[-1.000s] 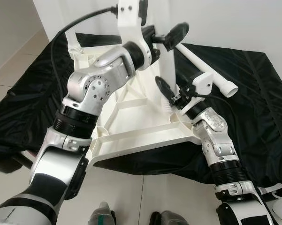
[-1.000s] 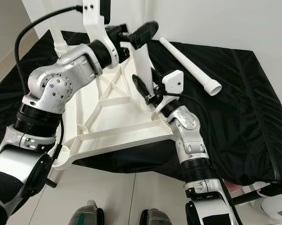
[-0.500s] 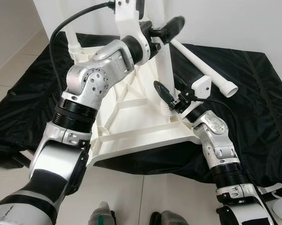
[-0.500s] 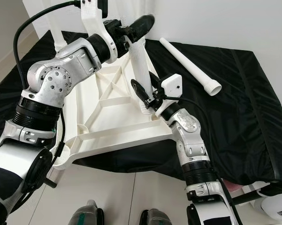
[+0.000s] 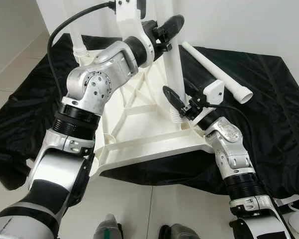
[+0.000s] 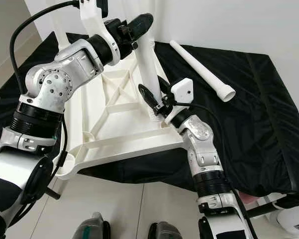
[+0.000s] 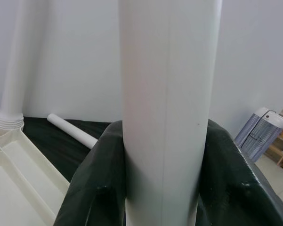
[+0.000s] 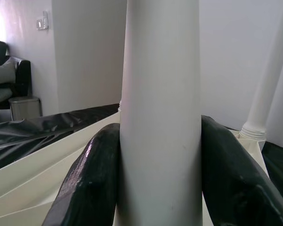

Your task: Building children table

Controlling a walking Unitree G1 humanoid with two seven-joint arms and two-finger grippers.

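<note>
I've got the upright leg (image 5: 174, 74) pinched high in my left gripper (image 5: 165, 31) and low in my right gripper (image 5: 180, 102), seating it in the tabletop (image 5: 139, 129) corner socket; next I'd twist it home, then fetch the loose leg (image 5: 216, 72)

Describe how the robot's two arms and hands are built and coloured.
Both arms are silver metal segments joined by ribbed black rings. A black cable loops above the left arm. The left hand and right hand each have two long black fingers; a white block sits at the right wrist.
</note>
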